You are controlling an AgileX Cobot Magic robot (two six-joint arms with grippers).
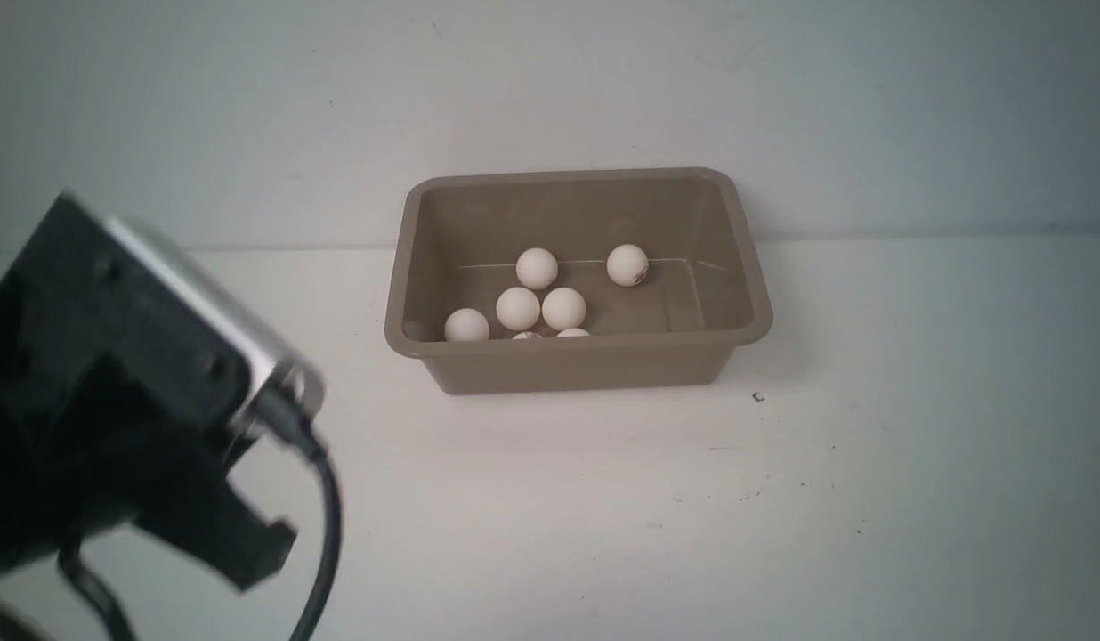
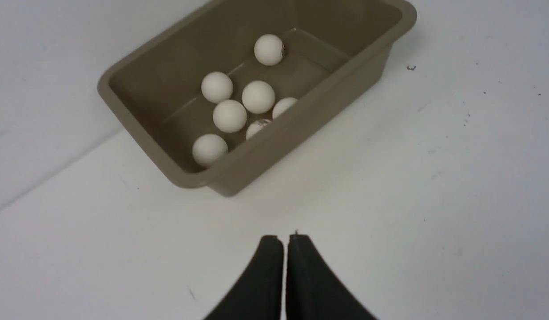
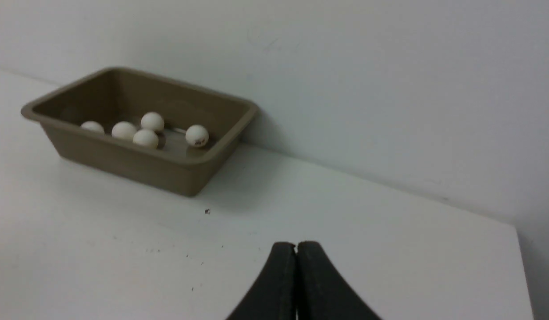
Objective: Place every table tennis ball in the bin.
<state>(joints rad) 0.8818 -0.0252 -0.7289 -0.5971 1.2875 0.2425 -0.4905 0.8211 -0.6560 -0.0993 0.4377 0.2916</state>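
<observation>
A white table [image 1: 870, 499] carries a brown bin [image 1: 577, 365] at upper centre, with a dark speck [image 1: 758, 397] near its lower right corner.

- Front view: looks forward and down across the table [image 1: 870, 490] to the bin [image 1: 577, 365].
- Left wrist view: steeply down past the left tool [image 2: 284, 240], nearer the bin.
- Right wrist view: low, past the right tool [image 3: 296, 246], farther off; all share the bin.
</observation>
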